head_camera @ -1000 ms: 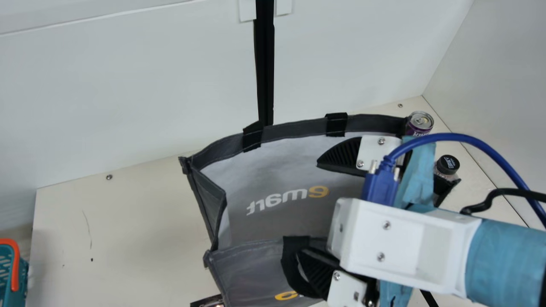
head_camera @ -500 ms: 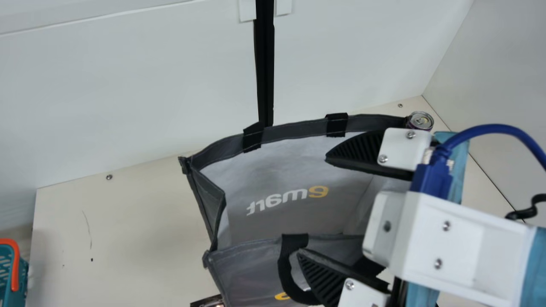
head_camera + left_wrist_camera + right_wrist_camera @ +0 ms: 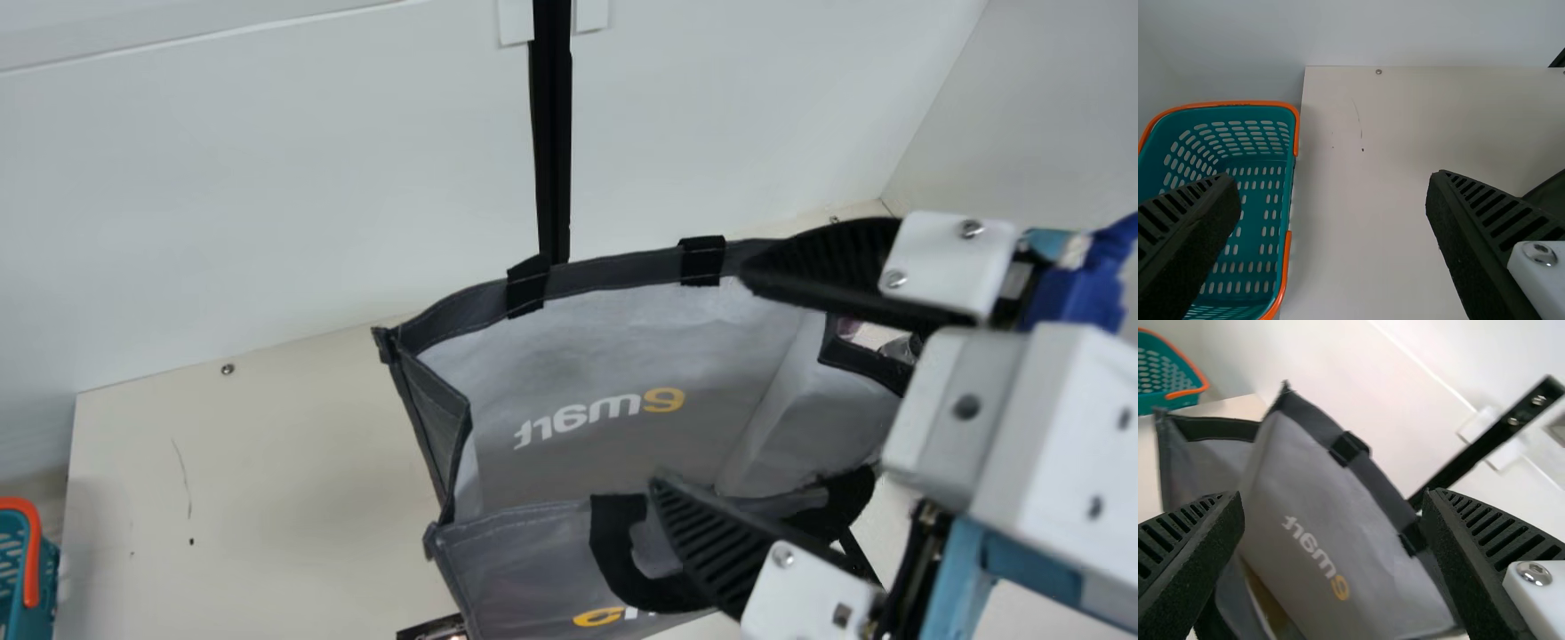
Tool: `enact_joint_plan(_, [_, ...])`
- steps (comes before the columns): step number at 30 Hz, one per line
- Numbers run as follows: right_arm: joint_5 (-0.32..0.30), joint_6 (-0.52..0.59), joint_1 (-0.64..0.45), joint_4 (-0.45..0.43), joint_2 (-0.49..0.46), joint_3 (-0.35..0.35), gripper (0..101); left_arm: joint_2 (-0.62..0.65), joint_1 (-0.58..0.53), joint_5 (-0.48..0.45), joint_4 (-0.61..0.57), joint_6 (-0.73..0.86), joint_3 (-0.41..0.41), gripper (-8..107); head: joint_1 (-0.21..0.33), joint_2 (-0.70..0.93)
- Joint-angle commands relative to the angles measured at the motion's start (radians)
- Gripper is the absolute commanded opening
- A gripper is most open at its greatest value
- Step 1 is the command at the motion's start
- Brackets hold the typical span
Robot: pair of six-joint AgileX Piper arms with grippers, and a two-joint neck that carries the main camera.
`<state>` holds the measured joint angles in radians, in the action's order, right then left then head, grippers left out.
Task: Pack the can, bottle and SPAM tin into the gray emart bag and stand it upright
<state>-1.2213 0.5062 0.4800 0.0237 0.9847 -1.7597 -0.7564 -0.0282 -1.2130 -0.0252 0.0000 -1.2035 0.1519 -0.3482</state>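
The black-ribbed right gripper (image 3: pixel 698 373) spreads released fingers over the gray fabric bag (image 3: pixel 542 356); the left gripper (image 3: pixel 1335 175), likewise parted, faces the cream desk's (image 3: pixel 1365 227) left edge.

The gray emart bag (image 3: pixel 569 338) looks like smooth cloth, faintly sheeny — the basket (image 3: pixel 1231 104) smooth plastic, the counter (image 3: pixel 267 462) smooth and matt, the right end effector (image 3: pixel 698 378) matt, ribbed, with glossy metal screws (image 3: pixel 782 556)
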Motion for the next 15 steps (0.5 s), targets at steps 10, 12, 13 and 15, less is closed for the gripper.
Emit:
enact_joint_plan(10, [0.001, -0.064, -0.179, -0.007, 0.035, -0.102, 95, 0.000, 0.000, 0.000, 0.000, 0.000, 0.000, 90, 0.023, -0.001])
enact_joint_plan(12, [0.001, -0.077, -0.206, -0.008, 0.042, -0.114, 95, 0.000, 0.000, 0.000, 0.000, 0.000, 0.000, 90, 0.023, -0.001])
enact_joint_plan(13, [0.001, -0.082, -0.222, -0.006, 0.045, -0.120, 95, 0.000, 0.000, 0.000, 0.000, 0.000, 0.000, 90, 0.023, -0.001])
enact_joint_plan(15, [0.001, -0.094, -0.253, -0.004, 0.053, -0.130, 95, 0.000, 0.000, 0.000, 0.000, 0.000, 0.000, 90, 0.023, -0.001])
